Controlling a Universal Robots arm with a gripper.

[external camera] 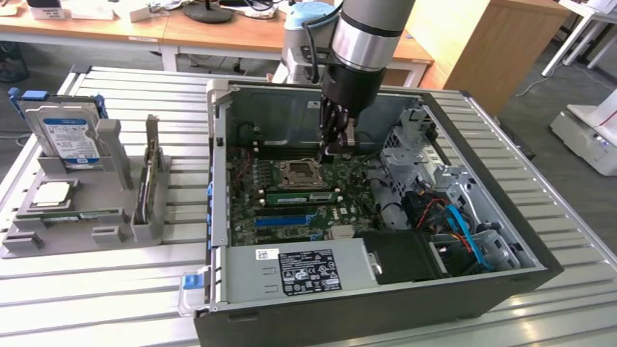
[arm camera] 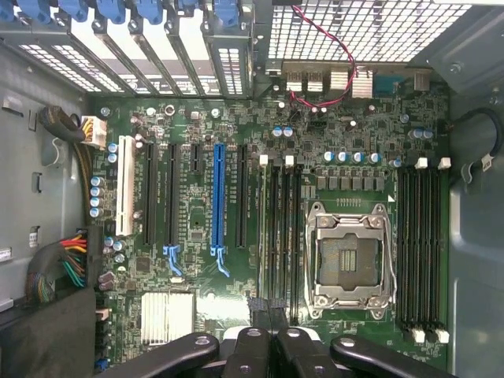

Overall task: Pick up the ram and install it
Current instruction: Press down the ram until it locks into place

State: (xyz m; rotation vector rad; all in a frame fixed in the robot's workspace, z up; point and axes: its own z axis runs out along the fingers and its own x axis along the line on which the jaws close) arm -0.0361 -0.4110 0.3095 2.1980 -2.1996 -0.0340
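tool (external camera: 333,152) closed, fingertips together, gripping nothing i can see. it hangs inside the pc case (external camera: 501,282) over the motherboard (arm camera: 197,307), just beside the cpu socket (external camera: 299,172). ram (external camera: 303,195) lies in a slot right next to the cpu socket, on its power-supply side, apart from the tool. blue slot (external camera: 285,219) sits further from the socket, beyond the ram.

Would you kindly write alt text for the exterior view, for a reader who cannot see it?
A robot arm reaches down into an open computer case, its shut claw low over the motherboard beside the bare processor socket; a green ram stick lies across the board nearby. On the exterior view's left, a grey rack holds a hard drive.
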